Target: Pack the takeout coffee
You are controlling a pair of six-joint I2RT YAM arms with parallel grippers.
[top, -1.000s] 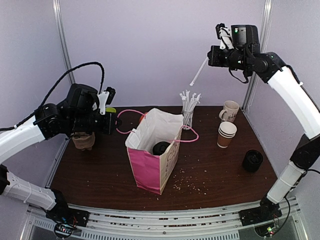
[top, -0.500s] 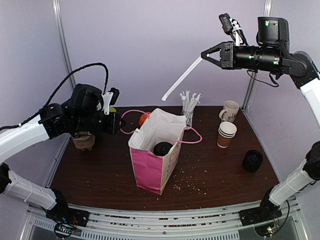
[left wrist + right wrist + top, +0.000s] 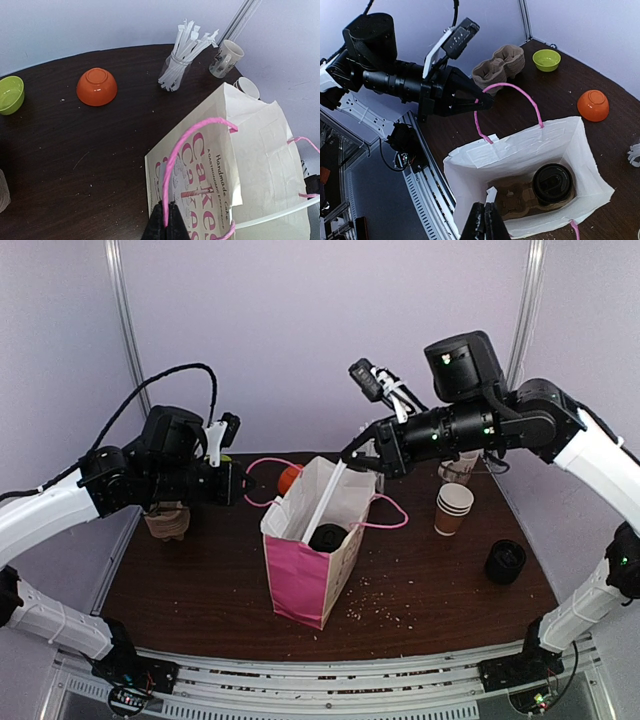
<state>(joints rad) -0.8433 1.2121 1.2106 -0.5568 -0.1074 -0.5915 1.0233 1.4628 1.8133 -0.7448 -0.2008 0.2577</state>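
Observation:
The takeout coffee [image 3: 552,184] stands inside the pink and white paper bag [image 3: 300,580], black lid up, in a cardboard carrier at the bag's bottom. In the top view its lid [image 3: 325,536] shows through the open mouth. My left gripper [image 3: 166,220] is shut on the bag's pink handle [image 3: 176,160] and holds it out to the left. Just over the bag's mouth, my right gripper [image 3: 485,220] is shut on a white wrapped straw [image 3: 328,498]. The straw slants down into the bag, beside the cup.
A glass of wrapped straws [image 3: 180,65] and a cream mug [image 3: 226,57] stand at the back. A stack of paper cups [image 3: 453,508] and black lids [image 3: 505,561] sit to the right. An orange bowl [image 3: 97,86], a green bowl [image 3: 10,94] and a cardboard carrier [image 3: 167,521] lie to the left.
My right arm has swung down and left from high above the table, bringing the straw into the bag's mouth. The left gripper has kept hold of the handle.

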